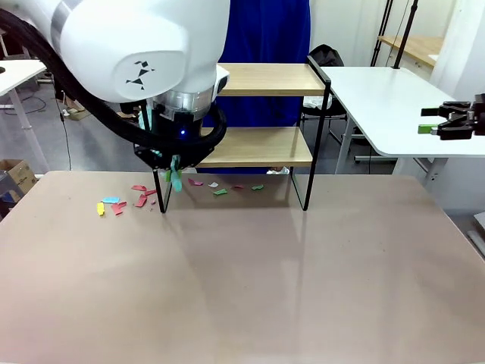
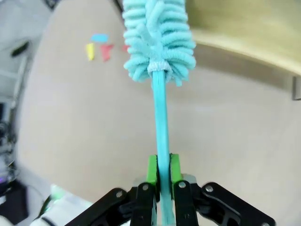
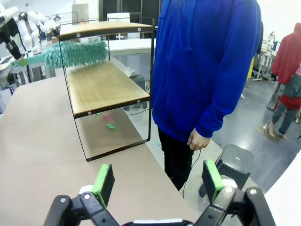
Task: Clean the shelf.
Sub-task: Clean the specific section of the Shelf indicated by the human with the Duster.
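Left gripper (image 2: 163,167) clamps the teal duster (image 2: 157,37) by its handle.

HIDDEN: shelf (image 1: 265,80) left end behind left arm (image 1: 136,61), front view | CUT OFF: duster (image 2: 160,42) head's far tip at top edge, left wrist view | TOO SMALL: coloured scraps (image 1: 114,205), kind unclear

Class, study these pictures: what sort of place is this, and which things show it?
Probably a robotics lab, not a home: a white robot arm reaches over a plain table, a white work table stands behind, and the shelf sits there like a test prop with paper scraps by it.
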{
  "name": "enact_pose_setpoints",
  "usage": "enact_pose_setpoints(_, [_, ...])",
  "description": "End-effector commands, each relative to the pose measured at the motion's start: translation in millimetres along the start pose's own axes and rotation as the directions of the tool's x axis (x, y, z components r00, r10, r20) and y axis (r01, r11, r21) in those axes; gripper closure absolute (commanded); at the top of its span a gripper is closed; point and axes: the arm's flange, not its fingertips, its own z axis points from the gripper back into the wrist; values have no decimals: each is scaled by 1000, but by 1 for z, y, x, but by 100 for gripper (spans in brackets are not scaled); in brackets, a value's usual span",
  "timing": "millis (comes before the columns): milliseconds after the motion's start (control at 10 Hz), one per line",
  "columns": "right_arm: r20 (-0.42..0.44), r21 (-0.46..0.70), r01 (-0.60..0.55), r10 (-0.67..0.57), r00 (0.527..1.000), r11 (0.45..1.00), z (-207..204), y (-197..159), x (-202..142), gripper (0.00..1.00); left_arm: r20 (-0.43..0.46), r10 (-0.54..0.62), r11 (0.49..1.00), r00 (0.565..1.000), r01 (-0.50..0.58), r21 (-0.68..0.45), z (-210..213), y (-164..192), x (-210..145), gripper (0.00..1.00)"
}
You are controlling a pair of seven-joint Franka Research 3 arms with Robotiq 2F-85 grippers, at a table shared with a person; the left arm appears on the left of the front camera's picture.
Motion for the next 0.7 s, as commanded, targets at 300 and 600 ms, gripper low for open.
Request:
enact_pose_setpoints(300, [2, 1, -4, 4, 1000, 1000, -1, 1, 3, 0, 86, -234, 889, 968, 249, -385, 32, 10, -11, 87])
enact_pose_setpoints(600, [2, 1, -4, 4, 1000, 1000, -1, 1, 3, 0, 78, -428, 769, 901, 408, -493, 42, 30, -17, 87])
